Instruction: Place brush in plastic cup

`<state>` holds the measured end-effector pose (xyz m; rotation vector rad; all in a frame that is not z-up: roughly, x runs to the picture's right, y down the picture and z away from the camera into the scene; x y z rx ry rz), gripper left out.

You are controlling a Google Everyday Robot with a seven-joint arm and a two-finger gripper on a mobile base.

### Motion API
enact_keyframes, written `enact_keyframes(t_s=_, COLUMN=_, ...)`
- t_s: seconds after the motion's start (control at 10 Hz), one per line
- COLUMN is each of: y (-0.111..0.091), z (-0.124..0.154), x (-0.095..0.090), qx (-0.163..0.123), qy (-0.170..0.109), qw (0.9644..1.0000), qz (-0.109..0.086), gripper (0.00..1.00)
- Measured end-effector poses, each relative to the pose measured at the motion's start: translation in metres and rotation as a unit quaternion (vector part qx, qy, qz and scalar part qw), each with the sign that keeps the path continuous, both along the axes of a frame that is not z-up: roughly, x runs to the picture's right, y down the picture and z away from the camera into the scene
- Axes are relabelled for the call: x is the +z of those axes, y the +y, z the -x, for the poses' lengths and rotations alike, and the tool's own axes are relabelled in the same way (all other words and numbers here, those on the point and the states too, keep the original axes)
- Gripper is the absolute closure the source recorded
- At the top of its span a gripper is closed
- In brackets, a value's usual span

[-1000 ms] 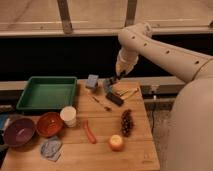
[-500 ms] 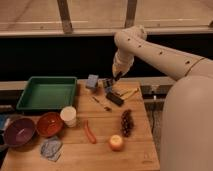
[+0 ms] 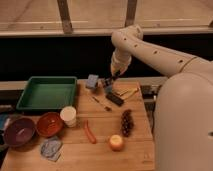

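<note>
At the worktop's [image 3: 100, 150] far centre, your end effector [image 3: 108, 83] hovers over the dark brush [image 3: 114, 98]. Brush looks light, rigid; probably grip it mid-handle. Plastic cup [image 3: 68, 116] sits near-left.

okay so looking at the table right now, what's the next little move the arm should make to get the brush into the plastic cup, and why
Probably open the gripper and lower it a long way to the brush and grasp it. The gripper hangs at the back of the table, high above the brush, and the brush lies flat on the wood, not yet lifted. The plastic cup stands well off to the front left beside the red-orange bowl, so carrying comes later.
</note>
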<state>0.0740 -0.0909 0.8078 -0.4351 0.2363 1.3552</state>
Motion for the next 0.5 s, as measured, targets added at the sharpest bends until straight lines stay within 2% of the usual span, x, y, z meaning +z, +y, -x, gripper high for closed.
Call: enact_keyframes(t_s=0.5, y=-0.0099, z=-0.0076, x=0.0017, qx=-0.005, qy=0.003, qw=0.9999, qz=-0.011, gripper=1.0)
